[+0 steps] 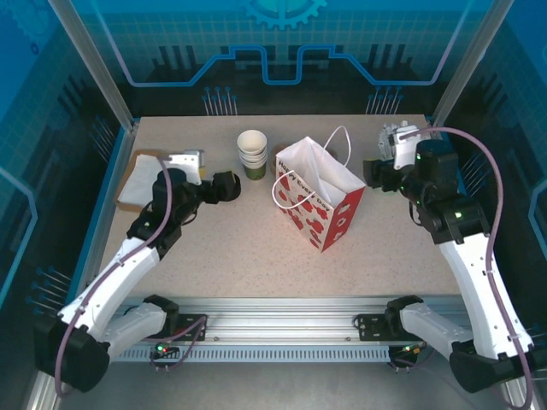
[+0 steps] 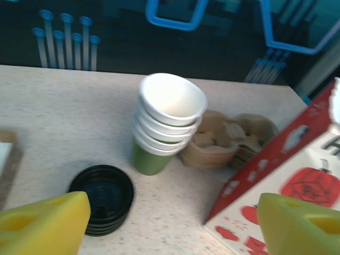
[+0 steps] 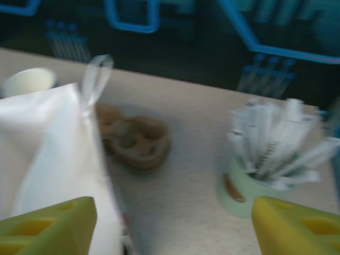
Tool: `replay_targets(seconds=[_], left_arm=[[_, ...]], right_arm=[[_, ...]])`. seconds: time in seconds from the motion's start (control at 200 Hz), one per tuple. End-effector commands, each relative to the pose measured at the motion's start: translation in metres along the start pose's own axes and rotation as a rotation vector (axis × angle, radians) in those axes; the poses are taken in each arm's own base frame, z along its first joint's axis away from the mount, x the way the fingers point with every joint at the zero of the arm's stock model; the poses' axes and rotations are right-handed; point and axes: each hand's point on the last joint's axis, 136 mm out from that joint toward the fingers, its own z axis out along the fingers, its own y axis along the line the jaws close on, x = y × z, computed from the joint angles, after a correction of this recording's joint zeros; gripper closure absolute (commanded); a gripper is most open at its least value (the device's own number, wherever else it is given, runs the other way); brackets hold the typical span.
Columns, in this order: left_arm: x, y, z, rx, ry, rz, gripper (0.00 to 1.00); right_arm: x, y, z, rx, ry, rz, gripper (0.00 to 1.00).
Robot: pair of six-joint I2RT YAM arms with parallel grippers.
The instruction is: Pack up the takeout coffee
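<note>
The left gripper [image 2: 172, 220] is spread wide. Its two yellow fingers [image 2: 48, 223] are far apart, with nothing pinched between them and nothing touching either pad that I can see. Just ahead of its left finger a stack of black lids stands on the table [image 2: 53, 106]. Further ahead, about in line with the gap, stands a stack of cups [image 2: 167, 119], white-rimmed, the bottom one green, leaning a little. Beyond the stack and to its right sits a brown carrier [image 2: 228, 139]. A red-and-white bag [image 2: 289, 175] stands close by the right finger; whether it touches I cannot tell.

The right gripper [image 3: 175, 218] is spread just as wide, fingers [image 3: 297, 228] well apart and holding nothing. The bag's white side runs right up to its left finger, too blurred to judge contact, and the bag's handle [image 3: 98, 74] rises ahead of that finger. The carrier lies ahead of the gap. A pale green holder [image 3: 249, 199] stuffed with white packets [image 3: 276, 138] stands ahead of the right finger.

Where the coffee is I cannot tell; the inside of the bag is hidden.
</note>
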Motion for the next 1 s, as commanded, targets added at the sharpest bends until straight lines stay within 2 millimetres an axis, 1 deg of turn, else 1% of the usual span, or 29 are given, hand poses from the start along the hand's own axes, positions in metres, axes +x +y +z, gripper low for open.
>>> replay_targets(seconds=[0.0, 0.05, 0.095, 0.18, 0.345, 0.43, 0.445, 0.455, 0.485, 0.655, 0.76, 0.87, 0.9, 0.915, 0.965, 0.996], left_arm=[[-0.025, 0.028, -0.012, -0.107, -0.165, -0.050, 0.10], [-0.025, 0.042, -0.015, -0.164, -0.195, -0.047, 0.07], [-0.022, 0.054, -0.016, -0.209, -0.210, -0.037, 0.02], [-0.015, 0.074, -0.015, -0.284, -0.216, -0.012, 0.01], [-0.001, 0.114, -0.015, -0.407, -0.190, 0.007, 0.01], [0.007, 0.131, -0.014, -0.447, -0.167, 0.010, 0.01], [0.009, 0.134, -0.013, -0.455, -0.160, 0.013, 0.01], [0.010, 0.135, -0.014, -0.459, -0.158, 0.015, 0.01], [0.013, 0.140, -0.013, -0.469, -0.148, 0.021, 0.01], [0.035, 0.159, -0.008, -0.498, -0.114, 0.069, 0.01], [0.049, 0.164, -0.002, -0.489, -0.106, 0.107, 0.01], [0.058, 0.168, 0.004, -0.486, -0.111, 0.126, 0.01], [0.061, 0.169, 0.007, -0.481, -0.109, 0.127, 0.01], [0.062, 0.169, 0.008, -0.479, -0.107, 0.128, 0.01], [0.066, 0.170, 0.014, -0.467, -0.096, 0.129, 0.01], [0.070, 0.170, 0.018, -0.457, -0.086, 0.131, 0.01]], right_arm=[[0.005, -0.043, 0.009, 0.194, -0.027, 0.040, 0.17], [0.009, -0.052, 0.014, 0.222, -0.022, 0.060, 0.11], [0.017, -0.058, 0.021, 0.238, -0.005, 0.076, 0.07], [0.035, -0.070, 0.034, 0.289, 0.039, 0.098, 0.00], [0.077, -0.089, 0.059, 0.405, 0.089, 0.129, 0.00], [0.099, -0.093, 0.072, 0.431, 0.111, 0.149, 0.00], [0.099, -0.093, 0.074, 0.432, 0.109, 0.152, 0.00], [0.108, -0.093, 0.077, 0.433, 0.127, 0.152, 0.00], [0.118, -0.093, 0.083, 0.438, 0.141, 0.154, 0.00], [0.168, -0.084, 0.120, 0.395, 0.190, 0.167, 0.00], [0.188, -0.079, 0.138, 0.365, 0.172, 0.174, 0.00], [0.198, -0.072, 0.153, 0.332, 0.125, 0.163, 0.00], [0.204, -0.070, 0.156, 0.324, 0.134, 0.158, 0.00], [0.201, -0.069, 0.158, 0.320, 0.113, 0.155, 0.00], [0.203, -0.066, 0.164, 0.311, 0.126, 0.137, 0.00], [0.201, -0.064, 0.166, 0.303, 0.127, 0.119, 0.00]])
